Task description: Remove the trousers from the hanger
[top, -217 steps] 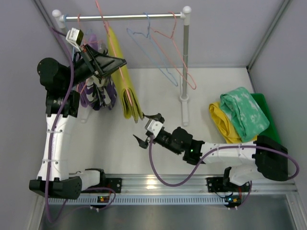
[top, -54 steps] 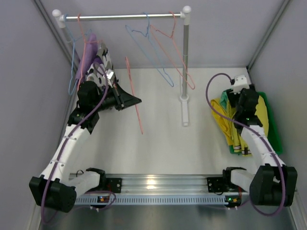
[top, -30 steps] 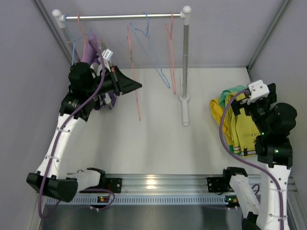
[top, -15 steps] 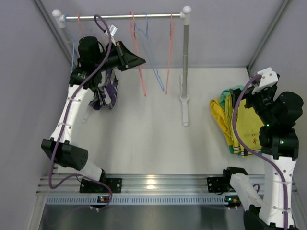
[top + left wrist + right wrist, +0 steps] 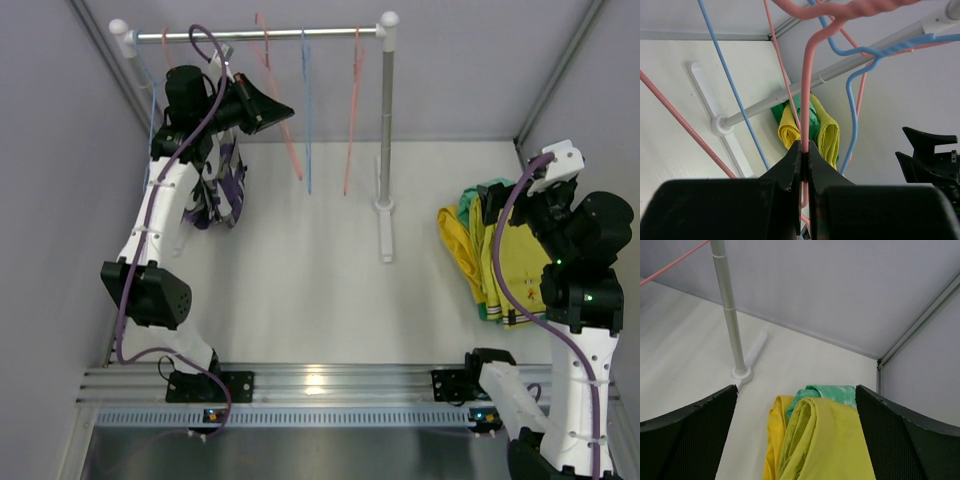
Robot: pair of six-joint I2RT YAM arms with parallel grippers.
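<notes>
My left gripper (image 5: pixel 805 150) is pinched tight on the wire of a pink hanger (image 5: pixel 807 90). Only the left wrist camera shows me that bite, which is left of the rack post (image 5: pixel 385 130), up by the rail (image 5: pixel 250 35). My right gripper (image 5: pixel 795 390) is spread wide over the trousers (image 5: pixel 520 265); the overhead view hides that spread. From above, the three folded pairs lie right of the post. Olive-yellow is on top, bright yellow nearest the post, mint green at the far end. Their long axes run near-to-far, square to the rail.
</notes>
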